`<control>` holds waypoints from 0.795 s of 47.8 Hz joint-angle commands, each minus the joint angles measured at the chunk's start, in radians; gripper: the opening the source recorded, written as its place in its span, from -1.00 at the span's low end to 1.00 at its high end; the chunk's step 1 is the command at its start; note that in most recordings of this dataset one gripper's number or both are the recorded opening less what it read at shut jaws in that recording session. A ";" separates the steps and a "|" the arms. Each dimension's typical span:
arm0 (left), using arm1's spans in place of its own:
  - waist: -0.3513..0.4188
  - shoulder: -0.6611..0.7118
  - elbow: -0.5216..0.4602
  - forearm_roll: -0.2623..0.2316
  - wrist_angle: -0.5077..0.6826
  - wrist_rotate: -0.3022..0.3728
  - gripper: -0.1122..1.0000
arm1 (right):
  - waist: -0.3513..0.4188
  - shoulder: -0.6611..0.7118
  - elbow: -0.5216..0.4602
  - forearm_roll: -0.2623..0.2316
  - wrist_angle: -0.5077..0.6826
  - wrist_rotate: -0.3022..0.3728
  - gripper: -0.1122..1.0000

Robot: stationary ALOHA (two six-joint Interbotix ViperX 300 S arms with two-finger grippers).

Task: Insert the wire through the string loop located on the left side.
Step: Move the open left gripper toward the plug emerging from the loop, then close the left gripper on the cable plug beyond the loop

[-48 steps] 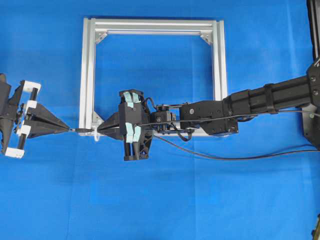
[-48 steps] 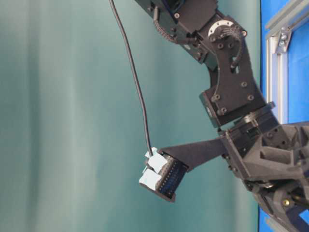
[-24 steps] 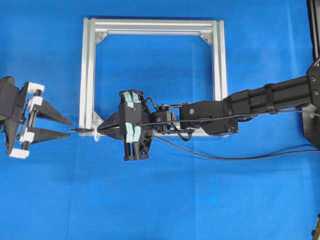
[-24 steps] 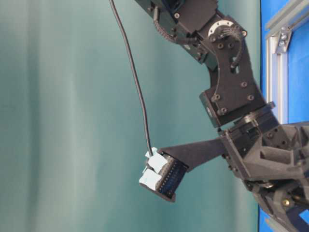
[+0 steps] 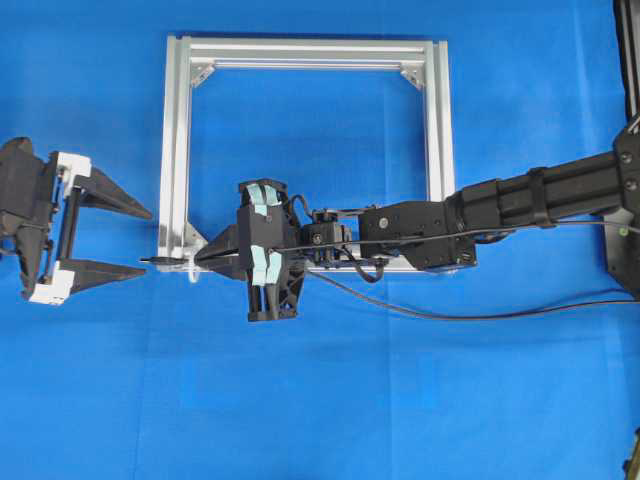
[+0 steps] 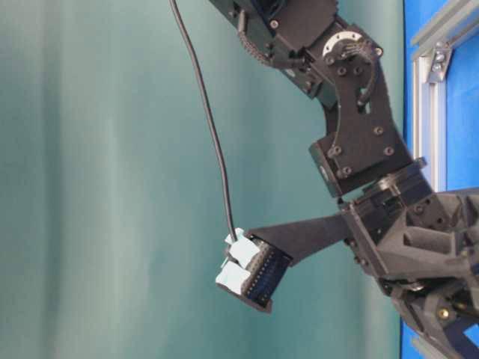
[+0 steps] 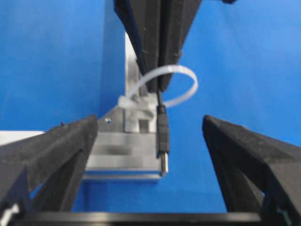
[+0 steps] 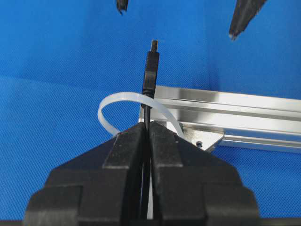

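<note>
The wire (image 5: pixel 470 316) trails across the blue table to my right gripper (image 5: pixel 198 260), which is shut on it just behind the plug (image 8: pixel 150 70). The plug (image 7: pixel 162 136) sticks out past the white string loop (image 7: pixel 183 82) at the frame's near-left corner, and the loop (image 8: pixel 110 106) arcs around the wire at my right fingertips. My left gripper (image 5: pixel 147 241) stands wide open just left of the plug (image 5: pixel 160 260), one finger on each side and not touching it. In the left wrist view its fingers (image 7: pixel 61 146) flank the plug, silvery tip toward the camera.
The square aluminium frame (image 5: pixel 176 150) lies flat on the blue cloth, with grey corner brackets (image 5: pixel 204 72) inside it. My right arm (image 5: pixel 540 195) reaches across the frame's near bar from the right. Blue cloth stretches in front of the frame.
My left gripper was shut at the plug's tip one second ago. It has let go, and its fingers have spread wide. The right gripper and the wire have stayed put.
</note>
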 commanded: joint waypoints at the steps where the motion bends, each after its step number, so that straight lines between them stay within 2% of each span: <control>1: 0.002 0.057 -0.044 0.002 -0.005 -0.002 0.79 | -0.002 -0.020 -0.017 -0.002 -0.005 0.002 -0.79; 15: 0.000 0.272 -0.123 0.002 -0.002 0.003 0.78 | -0.002 -0.020 -0.009 -0.002 -0.005 0.002 -0.79; 38: 0.000 0.252 -0.115 0.003 -0.002 0.011 0.77 | -0.002 -0.020 -0.009 -0.002 -0.005 0.002 -0.79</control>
